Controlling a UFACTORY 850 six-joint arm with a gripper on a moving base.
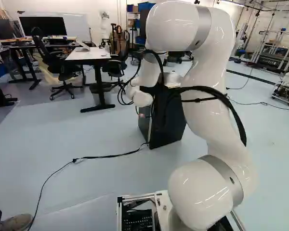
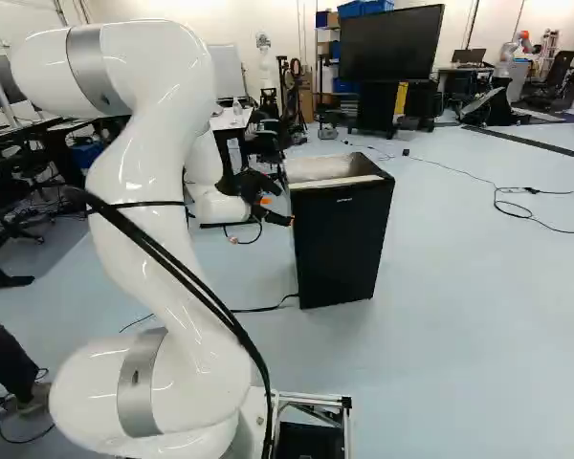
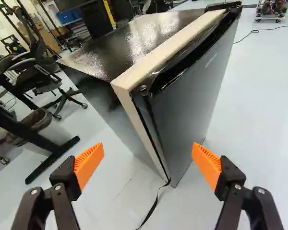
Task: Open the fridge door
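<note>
Across the floor [image 2: 469,316] ahead of the arm [image 2: 172,124], with a mini fridge [image 2: 340,244] right of the gripper [image 2: 278,210] in the right base view, with a cord [image 1: 106,157] at its foot and a display screen [image 2: 392,43] behind; farther back in the left base view, left of the fridge, with a desk [image 1: 89,54] between two office chairs [image 1: 60,61].

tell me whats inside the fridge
The inside cannot be seen: the door of the fridge looks shut over it. Only the outside shows, such as the shiny top.
</note>
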